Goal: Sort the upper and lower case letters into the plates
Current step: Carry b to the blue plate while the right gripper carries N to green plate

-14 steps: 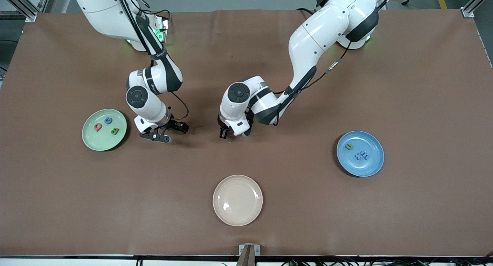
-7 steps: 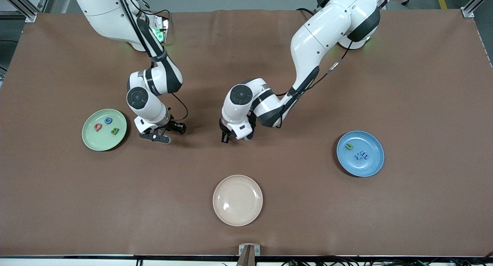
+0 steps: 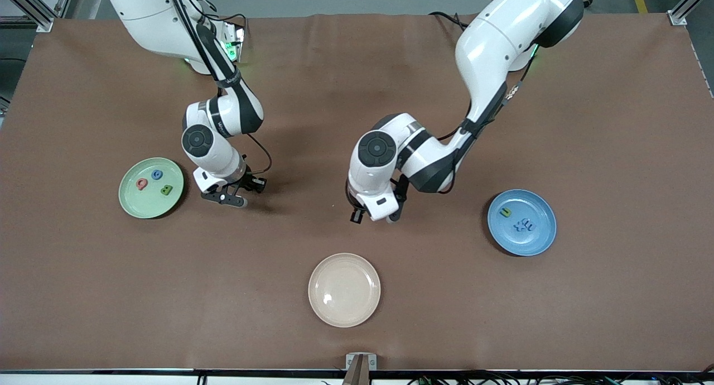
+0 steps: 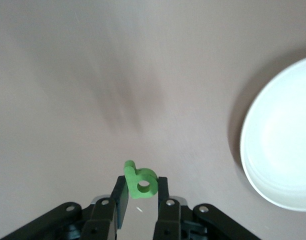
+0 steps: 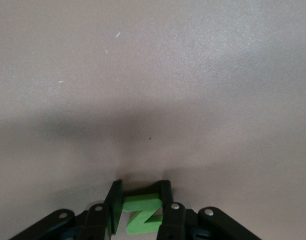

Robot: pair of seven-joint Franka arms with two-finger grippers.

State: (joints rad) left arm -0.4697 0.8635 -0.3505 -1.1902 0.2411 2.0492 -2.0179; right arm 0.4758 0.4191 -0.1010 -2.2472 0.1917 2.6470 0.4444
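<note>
My left gripper (image 3: 363, 213) (image 4: 141, 181) hangs over the bare table behind the cream plate in the front view, shut on a green lower-case b (image 4: 136, 176). My right gripper (image 3: 239, 193) (image 5: 141, 192) is down at the table beside the mint green plate (image 3: 134, 203), its fingers shut against both sides of a green letter Z (image 5: 143, 214). The green plate holds a red letter (image 3: 142, 184), a blue one (image 3: 157, 174) and a green one (image 3: 166, 190). In the blue plate lie a yellow-green letter (image 3: 505, 212) and small blue letters (image 3: 524, 225).
A cream-beige plate (image 3: 344, 289) with nothing in it sits near the table's front edge, nearer to the front camera than both grippers; its pale rim (image 4: 248, 160) shows in the left wrist view. A brown mat covers the table.
The right gripper's fingers have closed on the Z. The left arm has swung toward its own end of the table and toward the front camera, carrying the b.
</note>
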